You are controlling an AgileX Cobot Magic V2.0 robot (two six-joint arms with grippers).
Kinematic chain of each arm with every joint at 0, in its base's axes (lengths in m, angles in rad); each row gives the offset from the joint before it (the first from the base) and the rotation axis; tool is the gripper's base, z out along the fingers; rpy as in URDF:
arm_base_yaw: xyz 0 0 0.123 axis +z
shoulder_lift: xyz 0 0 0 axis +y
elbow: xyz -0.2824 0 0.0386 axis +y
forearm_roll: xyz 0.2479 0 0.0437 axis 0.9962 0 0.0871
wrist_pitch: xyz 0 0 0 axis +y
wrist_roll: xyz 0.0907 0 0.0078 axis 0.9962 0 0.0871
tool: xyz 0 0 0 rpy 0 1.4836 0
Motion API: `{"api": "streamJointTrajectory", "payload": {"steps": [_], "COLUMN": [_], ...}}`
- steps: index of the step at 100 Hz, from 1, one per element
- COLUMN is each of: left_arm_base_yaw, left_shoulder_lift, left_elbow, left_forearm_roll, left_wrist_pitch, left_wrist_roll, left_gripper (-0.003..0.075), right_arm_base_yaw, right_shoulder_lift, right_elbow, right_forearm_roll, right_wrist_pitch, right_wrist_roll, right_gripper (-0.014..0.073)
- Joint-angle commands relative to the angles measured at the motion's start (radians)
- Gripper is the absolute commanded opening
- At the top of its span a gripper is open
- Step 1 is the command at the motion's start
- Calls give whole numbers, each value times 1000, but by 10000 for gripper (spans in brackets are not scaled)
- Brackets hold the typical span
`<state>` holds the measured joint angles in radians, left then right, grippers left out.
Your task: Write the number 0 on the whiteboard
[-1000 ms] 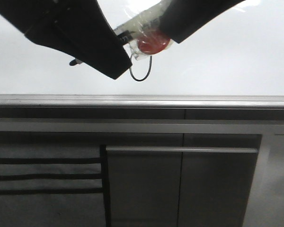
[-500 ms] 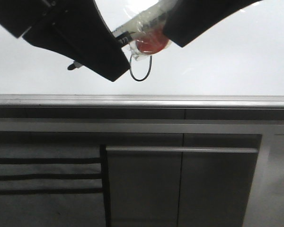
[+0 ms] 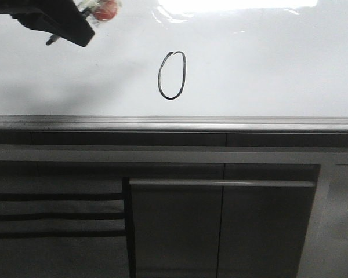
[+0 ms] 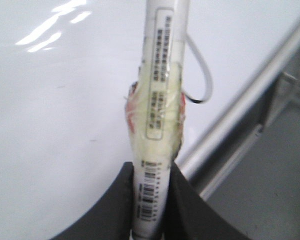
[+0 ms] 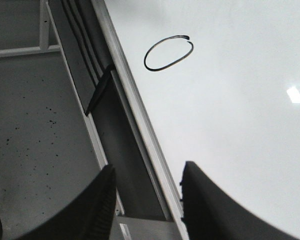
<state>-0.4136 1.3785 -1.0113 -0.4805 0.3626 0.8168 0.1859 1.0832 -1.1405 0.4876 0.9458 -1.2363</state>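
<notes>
Whiteboard (image 3: 267,63): a large glossy white board lying flat before me, with glare streaks along its far part; it fills the upper half of the front view.
Edge strip (image 3: 220,123): a grey metal rail running along the board's near side, straight across the front view.
Cabinet panels (image 3: 220,226): grey fronts below the rail, with a pale bar across one panel and dark bands on the left one.
Floor (image 5: 35,115): speckled grey, seen past the board's edge in my right wrist view.
Left gripper (image 3: 58,23): at the top left corner of the front view, above the board and well apart from the drawn figure.
Left jaws: clamped on the marker pen (image 4: 157,100), a white barrel with a printed label, a barcode and clear tape wound over something red.
Right gripper (image 5: 145,200): its two dark fingers stand apart with nothing between them, over the board's edge.
Number 0 (image 3: 171,75): a thin black oval, taller than wide and slightly slanted, on the board near the rail, nothing covering it.
</notes>
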Motion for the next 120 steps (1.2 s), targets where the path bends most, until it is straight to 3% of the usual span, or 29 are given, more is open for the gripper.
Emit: {"api": "streamJointTrajectory", "payload": {"steps": [1,19,41,67,81,93,120], "left_arm_base_yaw": [68,125,127,127,127,127,127], "left_shoulder_lift": [25,104,145,129,73,-26,-331], "left_elbow": [-32,-32,-34,-34,-34,-34,-34], "left_forearm_roll": [-98,-168,-168,-168,-168,-159,-39], "left_wrist_pitch": [-165,-326,-346,-323,-283,-158,330], "left_wrist_roll": [-20,-20,-20,-20,-20,-20,-68], "left_gripper": [39,39,59,358,364,364,364], "right_arm_base_yaw": [-17,-17,-17,-17,-17,-20,-56], "right_shoulder_lift": [-20,-20,-20,-20,-35,-82,-217], "right_elbow": [-29,-27,-27,-27,-27,-27,-9], "right_forearm_roll": [27,28,28,28,28,1,-350], "right_wrist_pitch": [-10,17,30,30,49,54,134], "right_wrist_roll": [18,18,18,66,207,337,972], "right_gripper": [274,274,274,274,274,269,267]}}
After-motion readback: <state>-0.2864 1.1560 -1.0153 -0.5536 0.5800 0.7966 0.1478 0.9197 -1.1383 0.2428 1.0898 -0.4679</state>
